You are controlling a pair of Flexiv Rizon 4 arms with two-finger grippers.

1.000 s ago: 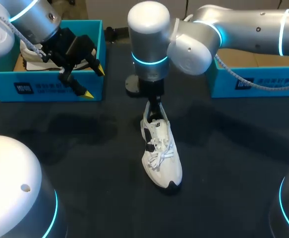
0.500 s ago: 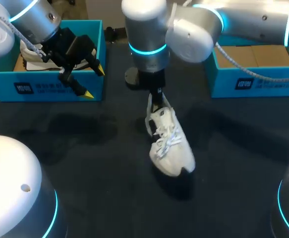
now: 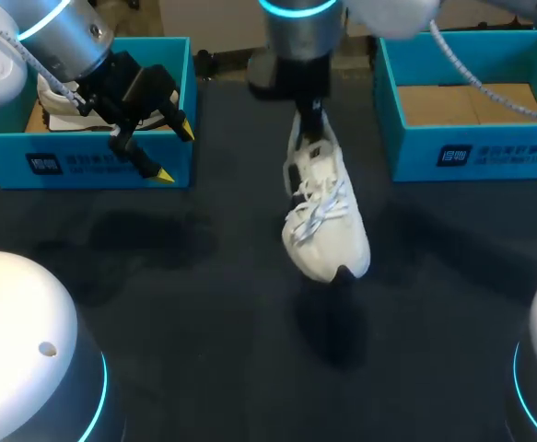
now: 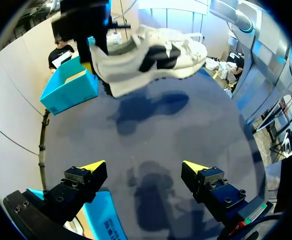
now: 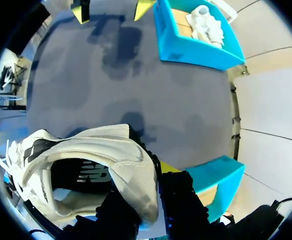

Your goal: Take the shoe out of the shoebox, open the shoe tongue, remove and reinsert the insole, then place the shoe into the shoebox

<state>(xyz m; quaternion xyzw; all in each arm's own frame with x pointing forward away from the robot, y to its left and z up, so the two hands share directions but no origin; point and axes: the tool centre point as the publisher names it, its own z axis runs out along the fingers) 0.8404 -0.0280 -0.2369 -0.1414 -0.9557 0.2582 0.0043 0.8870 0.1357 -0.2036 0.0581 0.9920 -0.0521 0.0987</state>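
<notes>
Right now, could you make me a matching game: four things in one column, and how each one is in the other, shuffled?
1 shoe
2 left gripper
3 left box
4 right box

a brown floor showing
b open, holding nothing
c in the air, gripped at the heel
d white thing inside

Pairs: 1-c, 2-b, 3-d, 4-a

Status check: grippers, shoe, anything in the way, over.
Right gripper shut on shoe heel, shoe lifted above table. Left gripper open at left box. Nothing seen between shoe and right shoebox.
</notes>
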